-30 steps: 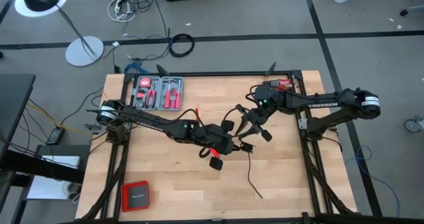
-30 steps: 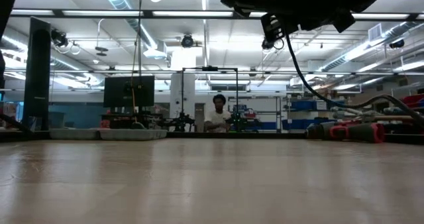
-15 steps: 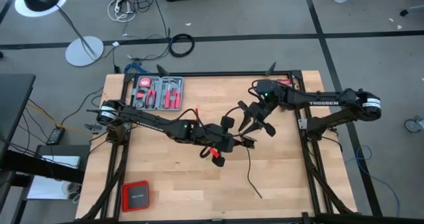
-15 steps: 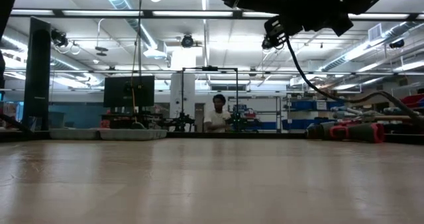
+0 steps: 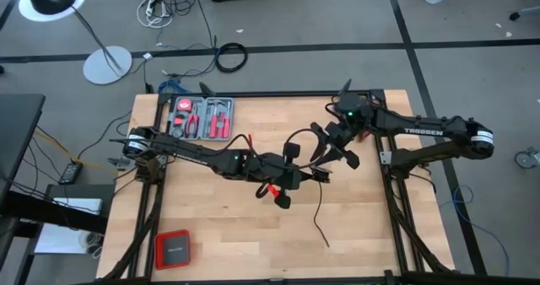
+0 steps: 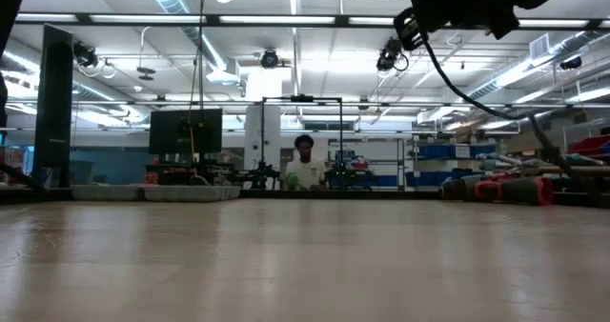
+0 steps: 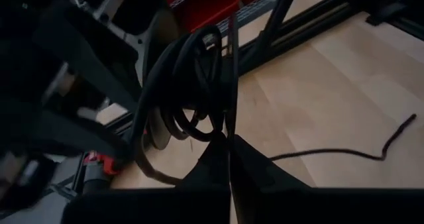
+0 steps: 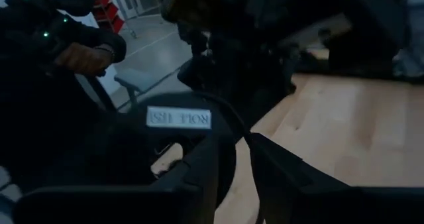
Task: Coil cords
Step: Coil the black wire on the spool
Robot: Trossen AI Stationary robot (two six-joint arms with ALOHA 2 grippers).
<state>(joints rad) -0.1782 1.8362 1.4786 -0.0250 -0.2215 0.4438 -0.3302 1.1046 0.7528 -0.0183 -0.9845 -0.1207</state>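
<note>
we are mid-coil. our left gripper (image 5: 314,174) sits over the middle of the table (image 5: 211,234), clenched on the cord (image 5: 319,213), and the left wrist view shows a few loops of it bunched right at the fingers. the rest of the cord hangs from that grip and trails toward the near edge, its free end lying loose on the wood. our right gripper (image 5: 331,147) hovers just beside the left one, on the far-right side, its fingers spread partway with a run of cord passing between them (whether they actually pinch it we cannot tell).

as we judge it, a good length is gathered but the tail is not yet wound in. the next move calls for the right gripper to guide that slack round into another loop while the left holds the bundle firm. the risk is the loops springing apart if the left grip loosens. the tool tray (image 5: 201,118) and red case (image 5: 173,250) lie well apart from the work.
</note>
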